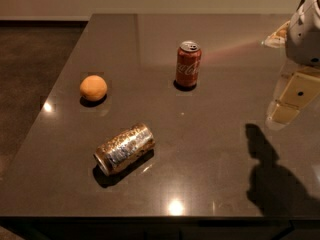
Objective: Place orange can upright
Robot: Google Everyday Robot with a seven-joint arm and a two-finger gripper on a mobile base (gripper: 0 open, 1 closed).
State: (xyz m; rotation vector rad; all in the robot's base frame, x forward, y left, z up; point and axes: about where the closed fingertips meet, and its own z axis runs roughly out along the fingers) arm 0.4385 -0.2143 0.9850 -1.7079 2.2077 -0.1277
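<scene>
Mottled orange-gold and silver, the shiny speckled drinks can (125, 148) you are after lies on its side on the dark, polished stone tabletop (215, 134). It is in the near-left part of the surface, close to the front edge. Its cylinder looks slightly crinkled and catches the light in patches. The long axis runs on a diagonal. One silver end faces the lower left, towards the near edge, and the other points up and right, roughly towards the red cola can. Which end is the top you probably cannot settle from this angle.

The smooth red cola can with white script (188, 64) stands upright further back, near the table's middle, silver lid uppermost. To the left, well apart from both cans, sits a round, matt orange fruit (93, 88).

The gripper (292, 100), cream flat-sided parts below a rounded white-grey housing (305, 34), hangs over the table's right side, well apart from all three objects. You cannot tell whether it is open or closed. Its dark shadow (272, 176) falls on the stone at the near right.
</scene>
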